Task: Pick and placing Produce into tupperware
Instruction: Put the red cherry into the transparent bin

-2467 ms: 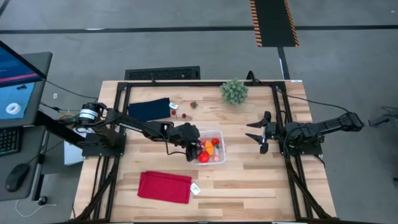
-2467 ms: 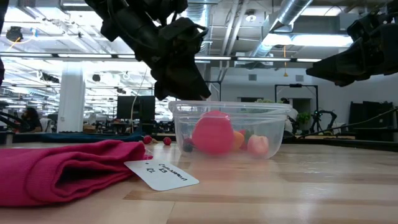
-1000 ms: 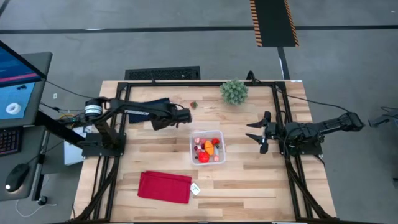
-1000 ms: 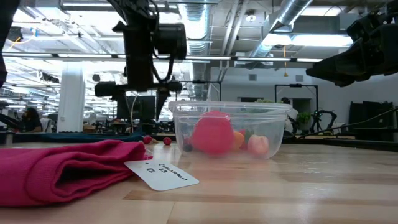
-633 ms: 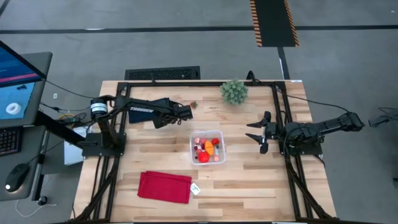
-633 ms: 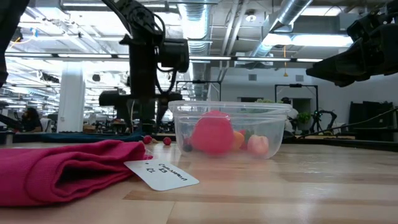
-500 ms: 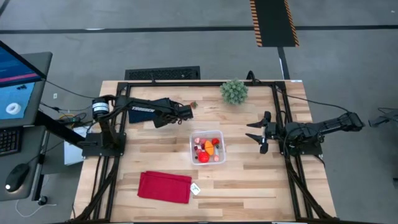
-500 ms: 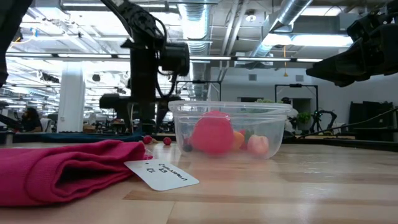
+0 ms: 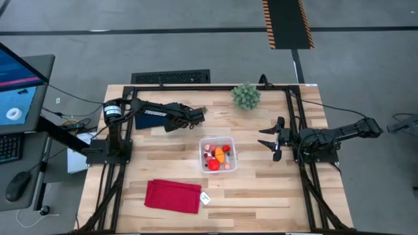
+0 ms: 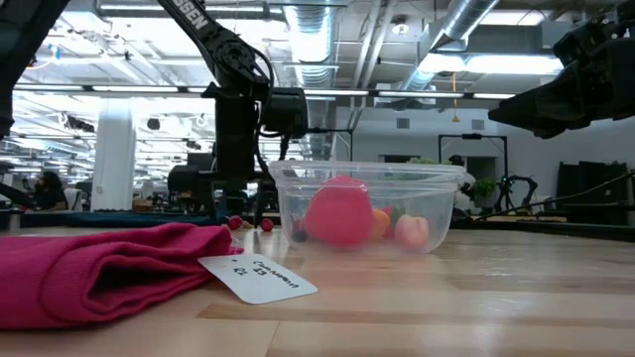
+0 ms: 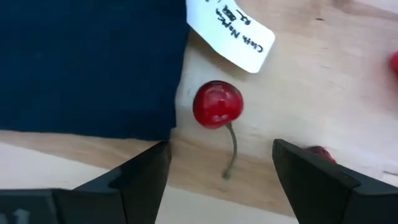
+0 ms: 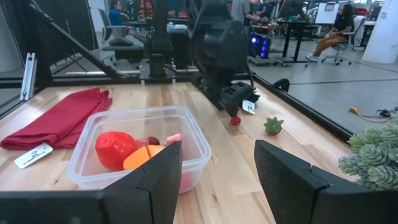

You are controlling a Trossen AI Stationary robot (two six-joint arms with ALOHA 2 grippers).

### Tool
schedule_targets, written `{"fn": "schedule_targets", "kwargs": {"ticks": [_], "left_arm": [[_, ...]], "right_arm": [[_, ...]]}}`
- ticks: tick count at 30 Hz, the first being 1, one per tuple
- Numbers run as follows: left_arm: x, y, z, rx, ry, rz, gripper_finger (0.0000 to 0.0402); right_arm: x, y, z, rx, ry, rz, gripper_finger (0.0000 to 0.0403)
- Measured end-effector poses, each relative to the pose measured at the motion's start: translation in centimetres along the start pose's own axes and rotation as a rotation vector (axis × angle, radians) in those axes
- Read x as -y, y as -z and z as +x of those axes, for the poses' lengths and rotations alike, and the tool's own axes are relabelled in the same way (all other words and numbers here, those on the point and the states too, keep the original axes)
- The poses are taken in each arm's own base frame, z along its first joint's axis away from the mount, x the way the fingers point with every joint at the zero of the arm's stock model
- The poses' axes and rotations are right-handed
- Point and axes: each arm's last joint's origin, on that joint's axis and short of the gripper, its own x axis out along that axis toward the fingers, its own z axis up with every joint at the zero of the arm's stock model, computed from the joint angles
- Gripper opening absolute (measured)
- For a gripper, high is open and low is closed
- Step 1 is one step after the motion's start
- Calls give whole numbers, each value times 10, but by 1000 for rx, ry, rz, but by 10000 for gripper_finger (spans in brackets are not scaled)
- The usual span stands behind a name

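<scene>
The clear tupperware [image 9: 218, 155] stands mid-table and holds several produce pieces, among them a large red one [image 10: 339, 211] and an orange one [image 12: 146, 157]. A red cherry [image 11: 217, 104] with its stem lies on the wood at the edge of the navy cloth [image 11: 87, 62]. A second red piece [image 11: 320, 152] lies close by. My left gripper [image 11: 221, 180] hangs open just above the cherry, pointing steeply down, one finger on either side and touching nothing. A strawberry [image 12: 272, 126] lies a little farther on. My right gripper [image 9: 271, 138] waits open at the right, above the table.
A green spiky plant ball [image 9: 246, 96] sits at the far edge. A folded red cloth [image 9: 173, 196] with a white tag [image 9: 205, 198] lies near the front. A white label [image 11: 231, 32] lies by the navy cloth. Black frame rails run along the table's sides.
My left gripper has sunk toward the table and shifted well away from the tupperware toward the far edge, coming down over the cherries beside the navy cloth. Its fingers stay open. The tupperware and its contents have not moved.
</scene>
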Motion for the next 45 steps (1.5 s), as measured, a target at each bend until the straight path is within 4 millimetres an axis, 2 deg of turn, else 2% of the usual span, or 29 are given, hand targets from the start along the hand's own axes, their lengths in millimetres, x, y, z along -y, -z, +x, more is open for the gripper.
{"fn": "schedule_targets", "kwargs": {"ticks": [13,16,22,37,45], "left_arm": [[1,-3,2,-13,11,110,278],[1,-2,3,-13,10,102,267],[-1,-3,3,-13,-13,42,203],[-3,2,1,-16,-32,104,13],[-4,5,0,-15,-36,148,1]], "right_arm": [[0,0,0,0,0,0,224],[0,0,0,0,0,0,224],[0,0,0,0,0,0,224],[0,0,0,0,0,0,224],[0,0,0,0,0,0,224]]}}
